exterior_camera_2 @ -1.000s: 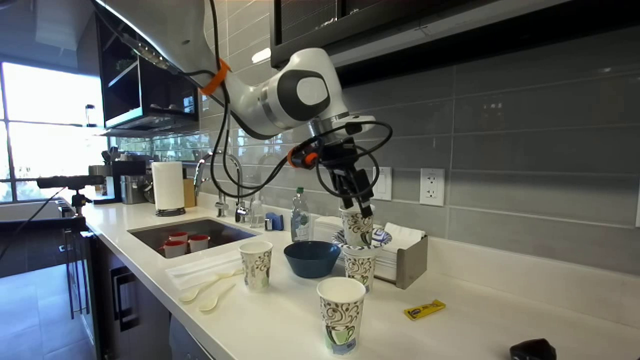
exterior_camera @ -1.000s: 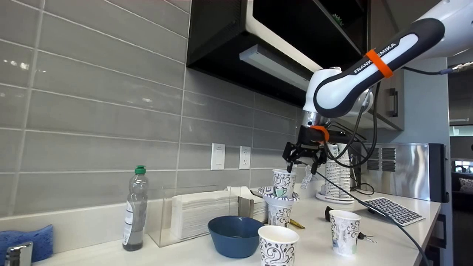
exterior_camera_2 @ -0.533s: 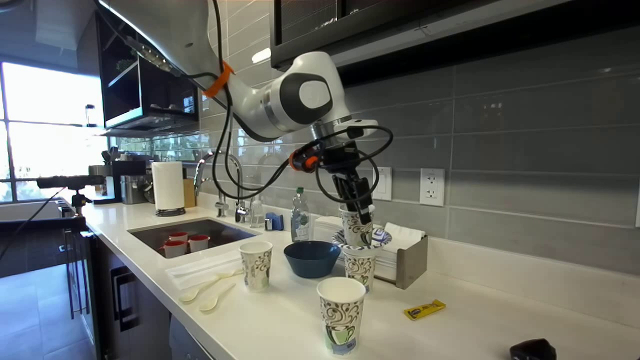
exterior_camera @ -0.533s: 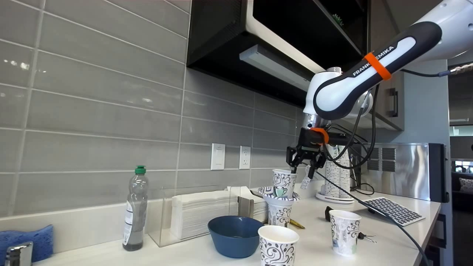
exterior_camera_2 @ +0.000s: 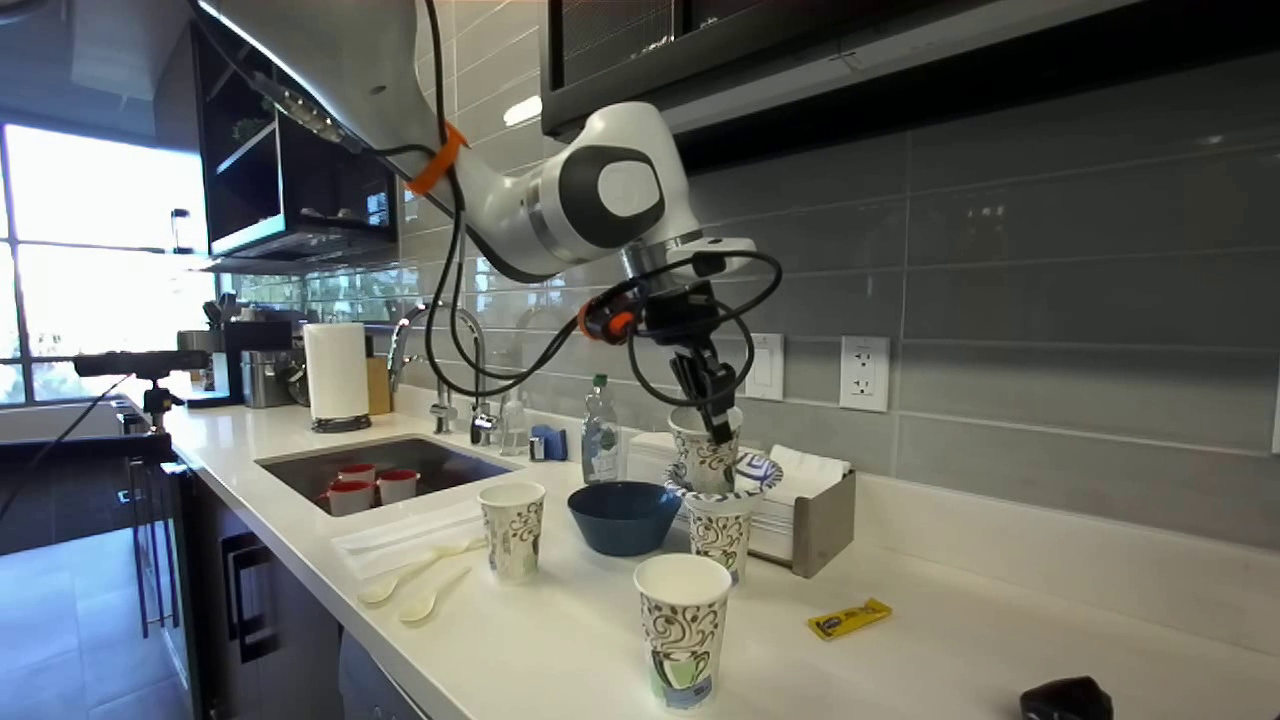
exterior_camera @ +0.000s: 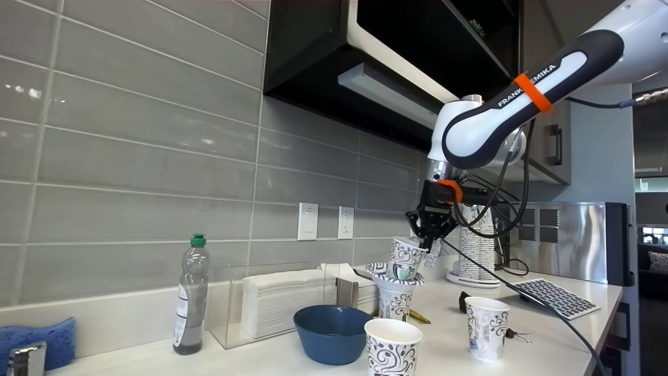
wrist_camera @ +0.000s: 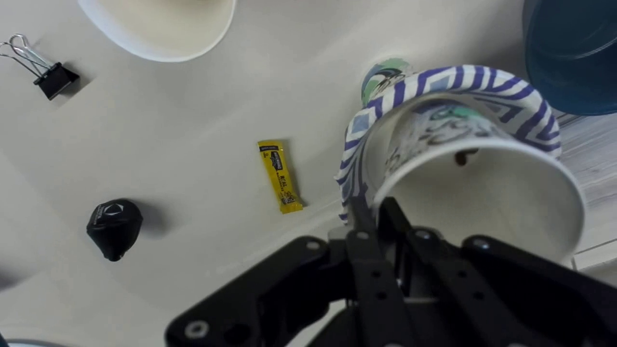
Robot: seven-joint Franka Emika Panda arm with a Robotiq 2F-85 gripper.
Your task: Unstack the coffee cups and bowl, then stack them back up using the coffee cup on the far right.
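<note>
Grey tiles [exterior_camera: 146,130] back a pale desk [exterior_camera_2: 960,640]. Right of centre in the wrist view, the claw [wrist_camera: 377,212] pinches the rim of a tilted coffee cup [wrist_camera: 491,202], its base inside a patterned bowl [wrist_camera: 482,77]. At lower centre in an exterior view, another cup [exterior_camera_2: 718,537] supports the bowl.

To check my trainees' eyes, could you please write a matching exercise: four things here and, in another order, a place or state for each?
Things
1. Upper white paper cup with dark print
2. Round blue-and-white patterned paper bowl
3. Small oblong yellow packet
4. Tall clear bottle

Places and states
A. Resting on a lower printed white paper cup
B. Upright, with a green cap
C. Tilted, rim pinched by the black gripper
D. Lying flat on the white counter

Right pairs: 1-C, 2-A, 3-D, 4-B
</note>
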